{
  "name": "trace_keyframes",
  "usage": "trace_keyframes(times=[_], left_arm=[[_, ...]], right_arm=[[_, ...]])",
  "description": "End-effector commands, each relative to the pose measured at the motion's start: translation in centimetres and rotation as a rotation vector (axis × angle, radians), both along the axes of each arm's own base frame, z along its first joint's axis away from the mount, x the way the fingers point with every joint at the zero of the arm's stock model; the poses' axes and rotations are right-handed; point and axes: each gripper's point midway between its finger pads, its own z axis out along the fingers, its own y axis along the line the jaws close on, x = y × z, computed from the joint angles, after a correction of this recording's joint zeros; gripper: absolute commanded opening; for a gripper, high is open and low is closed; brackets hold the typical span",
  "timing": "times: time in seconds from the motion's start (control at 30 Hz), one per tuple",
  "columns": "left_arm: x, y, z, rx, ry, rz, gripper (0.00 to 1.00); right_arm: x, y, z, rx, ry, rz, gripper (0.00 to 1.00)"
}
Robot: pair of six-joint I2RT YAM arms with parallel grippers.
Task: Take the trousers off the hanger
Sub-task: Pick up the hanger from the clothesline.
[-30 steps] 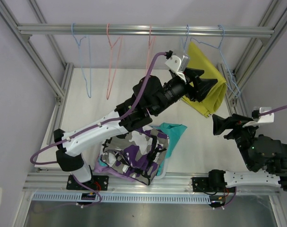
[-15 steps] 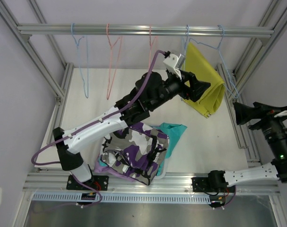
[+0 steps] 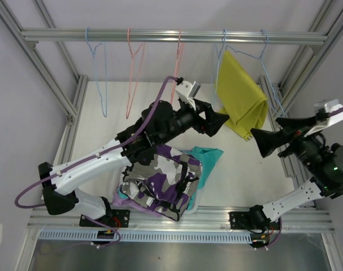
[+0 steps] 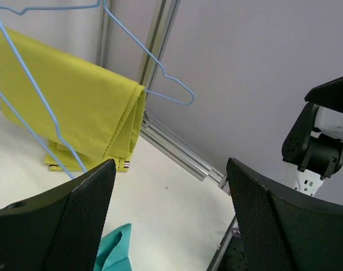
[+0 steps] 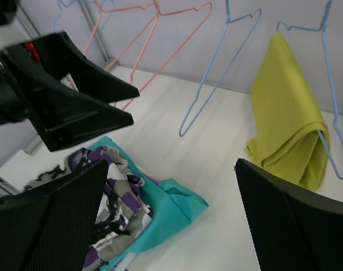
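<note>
The mustard yellow trousers (image 3: 242,96) hang folded over a blue hanger (image 3: 271,73) at the right end of the rail. They also show in the left wrist view (image 4: 75,113) and the right wrist view (image 5: 287,118). The camouflage trousers (image 3: 160,183), teal trousers (image 3: 208,161) and lilac trousers (image 3: 123,199) lie piled at the table's front. The pink-red pair is hidden. My left gripper (image 3: 221,123) is open and empty, just left of the yellow trousers and apart from them. My right gripper (image 3: 267,132) is open and empty, right of and below them.
Several empty hangers hang on the top rail (image 3: 171,36): a blue hanger (image 3: 98,73), a pink hanger (image 3: 134,73), another pink hanger (image 3: 178,62) and a blue hanger (image 3: 219,62) beside the yellow trousers. Aluminium frame posts (image 3: 284,113) border the white table.
My left gripper has drawn back to the left, away from the yellow trousers. My right arm has risen, and its gripper has swung to point left towards the trousers.
</note>
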Motion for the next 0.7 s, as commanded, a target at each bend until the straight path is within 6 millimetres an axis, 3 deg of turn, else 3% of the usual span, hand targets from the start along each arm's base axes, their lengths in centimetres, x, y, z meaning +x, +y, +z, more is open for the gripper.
trace_keyframes(times=[0.0,0.07,0.2,0.47,0.67], left_arm=[[-1.0,2.5,1.9,-0.052,-0.029,0.017,0.84],[-1.3,3.1,2.1,-0.058,-0.030,0.018,0.84],[-1.9,4.3,1.7,-0.059,-0.020,0.019,0.84],[-3.3,7.2,1.0,-0.073,0.001,0.026,0.84],[-4.3,9.2,0.9,-0.087,0.008,0.028,0.84]], right_arm=[[1.8,-3.7,1.4,-0.059,-0.124,-0.310,0.99],[1.6,-3.4,1.8,-0.069,-0.111,-0.383,0.99],[2.1,-4.7,1.7,-0.132,-0.085,-0.659,1.00],[3.0,-10.7,2.7,-0.045,-0.002,-1.145,0.99],[3.1,-15.3,6.0,-0.001,0.007,-1.514,0.99]])
